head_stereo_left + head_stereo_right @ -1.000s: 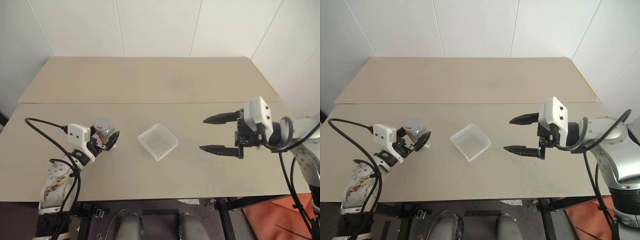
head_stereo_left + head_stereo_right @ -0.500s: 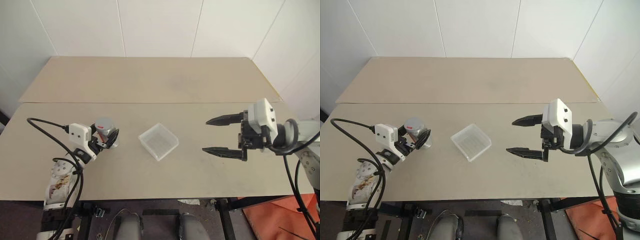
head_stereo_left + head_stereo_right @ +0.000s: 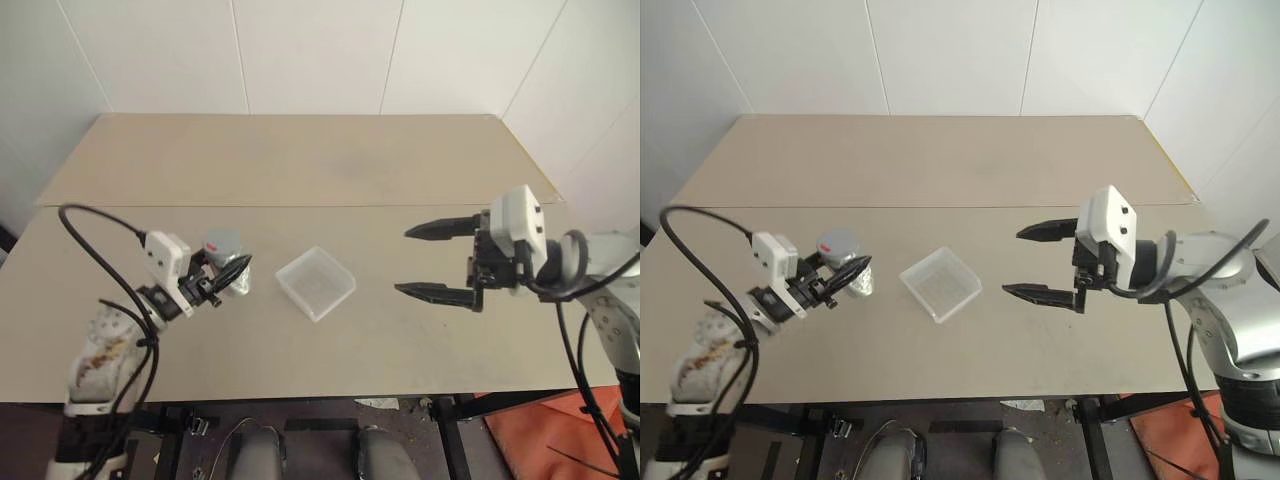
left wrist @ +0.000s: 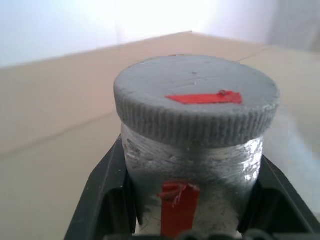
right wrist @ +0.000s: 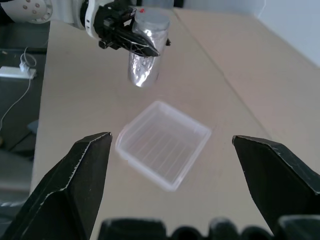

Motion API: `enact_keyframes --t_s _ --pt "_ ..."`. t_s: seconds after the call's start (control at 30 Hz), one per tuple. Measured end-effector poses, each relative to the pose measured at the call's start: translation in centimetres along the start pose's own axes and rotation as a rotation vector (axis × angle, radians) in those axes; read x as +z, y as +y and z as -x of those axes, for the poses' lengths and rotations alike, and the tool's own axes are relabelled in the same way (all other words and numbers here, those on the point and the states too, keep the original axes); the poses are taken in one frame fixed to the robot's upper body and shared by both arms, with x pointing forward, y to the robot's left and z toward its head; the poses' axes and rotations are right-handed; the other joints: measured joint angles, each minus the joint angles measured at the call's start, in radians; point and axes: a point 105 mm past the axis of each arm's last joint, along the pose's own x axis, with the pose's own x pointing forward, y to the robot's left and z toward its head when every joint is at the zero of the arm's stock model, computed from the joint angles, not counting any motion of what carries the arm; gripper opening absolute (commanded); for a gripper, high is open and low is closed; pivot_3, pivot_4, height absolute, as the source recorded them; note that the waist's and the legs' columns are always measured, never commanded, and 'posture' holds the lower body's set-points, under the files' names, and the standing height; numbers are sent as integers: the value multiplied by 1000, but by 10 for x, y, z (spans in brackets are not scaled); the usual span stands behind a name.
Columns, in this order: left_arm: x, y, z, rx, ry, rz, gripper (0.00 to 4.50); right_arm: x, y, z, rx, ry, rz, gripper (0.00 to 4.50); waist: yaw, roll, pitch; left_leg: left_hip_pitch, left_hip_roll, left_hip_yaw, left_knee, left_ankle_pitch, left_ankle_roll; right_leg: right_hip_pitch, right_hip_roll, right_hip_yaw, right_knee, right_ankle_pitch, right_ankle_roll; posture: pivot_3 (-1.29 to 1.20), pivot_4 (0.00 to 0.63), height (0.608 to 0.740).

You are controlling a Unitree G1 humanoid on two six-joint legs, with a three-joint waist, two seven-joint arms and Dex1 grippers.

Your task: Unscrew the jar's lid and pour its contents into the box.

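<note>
Left gripper (image 3: 232, 271) clamped around the jar (image 3: 230, 268), lid (image 3: 223, 243) screwed on, jar lifted off the table (image 3: 300, 170) just left of the box (image 3: 316, 283), right gripper (image 3: 430, 262) spread wide right of the box, holding nothing

Table (image 3: 300, 160) bare behind & in front of box (image 3: 316, 283). Box lay betw. jar (image 3: 228, 266) & right gripper (image 3: 432, 262); open gaps both sides.
</note>
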Motion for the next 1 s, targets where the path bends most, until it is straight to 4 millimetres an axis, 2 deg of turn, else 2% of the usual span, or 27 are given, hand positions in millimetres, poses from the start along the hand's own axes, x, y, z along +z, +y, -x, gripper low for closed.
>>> enact_keyframes --t_s 0.1,0.23,0.3,0.4,0.5,0.63,0.83,1.0 --pt "28 1 -6 -79 -51 4 1987 16 -12 -13 -47 -57 -46 4500 -1 0 0 0 0 0 0 0 0 0 0 0 0 0 0 0 150 740" --pt "53 -5 -14 -261 -94 64 1987 36 -17 -28 -2 -161 -169 4500 1 0 0 -3 0 0 0 0 0 -2 0 -1 -1 0 0 0 150 740" --pt "59 -13 -22 -355 -100 66 1987 48 -18 -35 18 -196 -186 4500 4 0 0 -3 -1 -1 0 0 0 -2 0 -1 -1 0 0 0 150 740" --pt "51 -29 -39 -509 -71 88 1987 61 -18 -50 26 -219 -179 4500 4 0 0 -4 -1 -1 0 0 0 -2 0 -1 -1 0 0 0 150 740" --pt "45 -38 -53 -616 -44 103 1987 58 -16 -66 28 -205 -191 4500 2 0 0 -5 -1 -1 0 0 0 -5 0 -1 0 0 0 0 150 740" --pt "49 -38 -66 -691 -39 76 1987 56 -15 -83 20 -200 -208 4500 0 0 0 -13 -1 0 2 0 0 -15 0 0 5 0 0 0 150 740" --pt "38 -44 -72 -768 -19 60 1987 53 -11 -95 21 -179 -198 4500 -2 0 0 -15 -1 -1 2 0 0 -16 0 0 5 0 0 0 150 740" --pt "40 -48 -75 -801 -23 29 1987 53 -10 -101 27 -178 -200 4500 0 0 0 -16 -1 -1 3 0 0 -16 0 0 5 0 0 0 150 740"
